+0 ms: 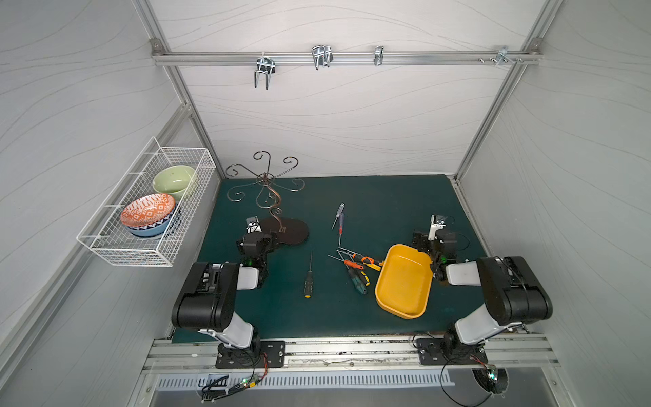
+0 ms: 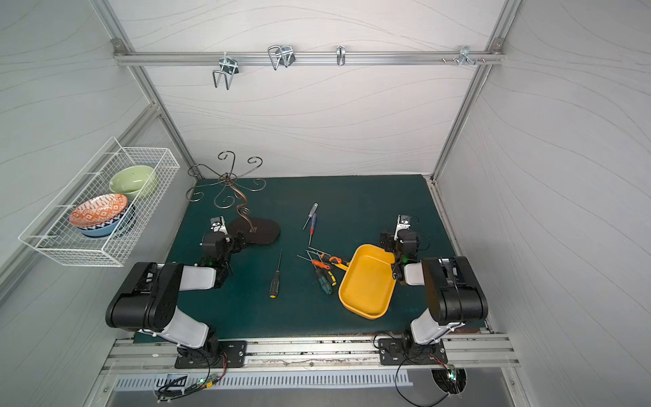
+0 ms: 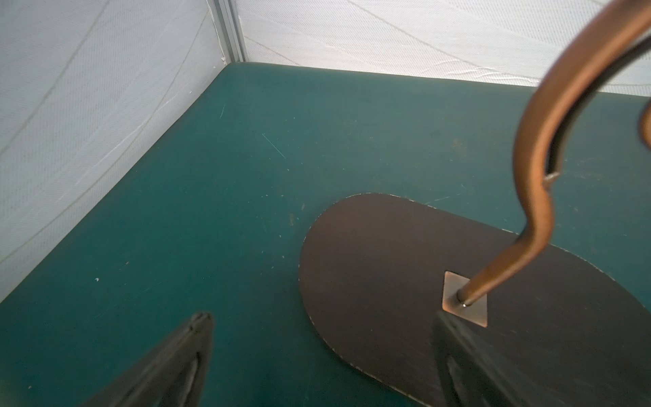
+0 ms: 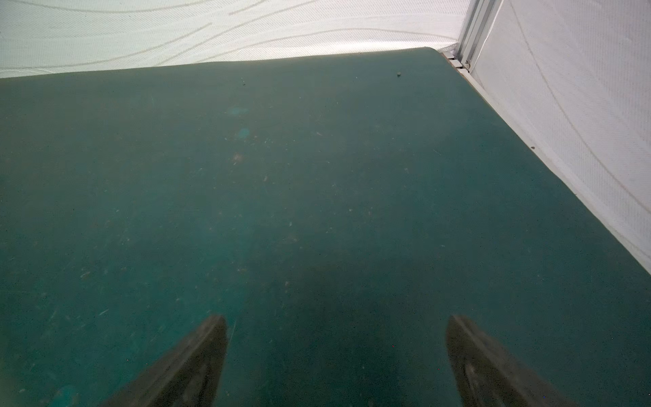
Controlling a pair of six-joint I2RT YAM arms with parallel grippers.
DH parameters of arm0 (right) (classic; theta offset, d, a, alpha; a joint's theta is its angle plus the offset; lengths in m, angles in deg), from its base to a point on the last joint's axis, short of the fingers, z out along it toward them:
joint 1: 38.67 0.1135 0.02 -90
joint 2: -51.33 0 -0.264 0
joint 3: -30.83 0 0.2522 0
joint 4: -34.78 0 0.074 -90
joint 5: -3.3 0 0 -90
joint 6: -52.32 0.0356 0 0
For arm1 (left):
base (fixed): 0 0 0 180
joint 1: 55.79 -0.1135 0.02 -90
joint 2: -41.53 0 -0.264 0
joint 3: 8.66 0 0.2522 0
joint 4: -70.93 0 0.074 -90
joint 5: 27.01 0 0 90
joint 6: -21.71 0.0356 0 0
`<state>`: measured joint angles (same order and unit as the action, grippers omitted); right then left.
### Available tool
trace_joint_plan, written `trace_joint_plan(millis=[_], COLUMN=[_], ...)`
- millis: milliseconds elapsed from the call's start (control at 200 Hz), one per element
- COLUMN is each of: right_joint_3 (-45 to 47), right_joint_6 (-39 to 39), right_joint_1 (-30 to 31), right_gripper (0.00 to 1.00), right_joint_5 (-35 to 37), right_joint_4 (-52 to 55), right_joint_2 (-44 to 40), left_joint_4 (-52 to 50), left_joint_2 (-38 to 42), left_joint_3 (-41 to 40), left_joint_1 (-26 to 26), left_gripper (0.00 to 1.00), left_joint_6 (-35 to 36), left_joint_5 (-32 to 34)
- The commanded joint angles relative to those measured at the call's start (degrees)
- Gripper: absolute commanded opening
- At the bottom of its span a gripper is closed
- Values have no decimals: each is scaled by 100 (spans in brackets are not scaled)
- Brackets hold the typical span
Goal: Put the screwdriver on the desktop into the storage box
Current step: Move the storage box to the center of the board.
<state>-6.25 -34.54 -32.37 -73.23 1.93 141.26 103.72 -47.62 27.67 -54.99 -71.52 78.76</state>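
Note:
Several screwdrivers lie on the dark teal desktop. A black-handled one lies alone in the middle. A crossed heap with orange, green and black handles sits against the left side of the yellow storage box, which holds nothing. Two small ones lie farther back. My left gripper hovers open over the edge of a dark oval base. My right gripper is open above bare desktop just behind the box. Neither wrist view shows a screwdriver.
A copper scrollwork stand rises from a dark oval base at the back left, close to my left gripper. A white wire basket with bowls hangs on the left wall. Metal hooks hang from the back rail.

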Motion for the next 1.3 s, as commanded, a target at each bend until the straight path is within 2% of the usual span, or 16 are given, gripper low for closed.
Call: trace_joint_plan(millis=[0,460,605,715,825,911,1046,1096,1166,1221,1296], right_joint_3=[-77,-68,133,-271,-1048,-1420,-1320,-1254,-1447,-1677,-1956], right_joint_6=[-19,-24,-195,-163,622,843,1553,2073,2928,2933,3046], right_joint_1=[33,35,113,239,229,239,168,73,-229,-596,-829], right_gripper=[99,99,99,99,99,99,99,99,99,99,99], right_joint_5=[73,74,12,274,481,130,-288,-354,-638,-1466,-1866], right_joint_4=[-29,-32,-154,1315,3260,4166,4507,4758,5699,6410,7347], right_joint_2=[-46,-41,-422,-1318,-2005,-2261,-3009,-3314,-3647,-3799,-3881], left_joint_4=[285,293,376,-630,-1751,-3188,-4664,-5268,-5805,-6072,-6393], left_joint_2=[11,15,311,1049,1712,2201,2740,2934,3160,3313,3482], left_joint_3=[81,82,-83,62,323,725,1128,1279,1367,1385,1374], left_joint_1=[-18,-18,-16,-18,-18,-20,-20,-27,-27,-27,-6], left_gripper=[100,100,100,100,100,100,100,100,100,100,100], left_joint_6=[1,-1,-52,-82,-554,-1241,-2159,-2629,-3013,-3284,-3660], left_joint_5=[-44,-46,92,124,363,498,243,164,-196,-577,-1142])
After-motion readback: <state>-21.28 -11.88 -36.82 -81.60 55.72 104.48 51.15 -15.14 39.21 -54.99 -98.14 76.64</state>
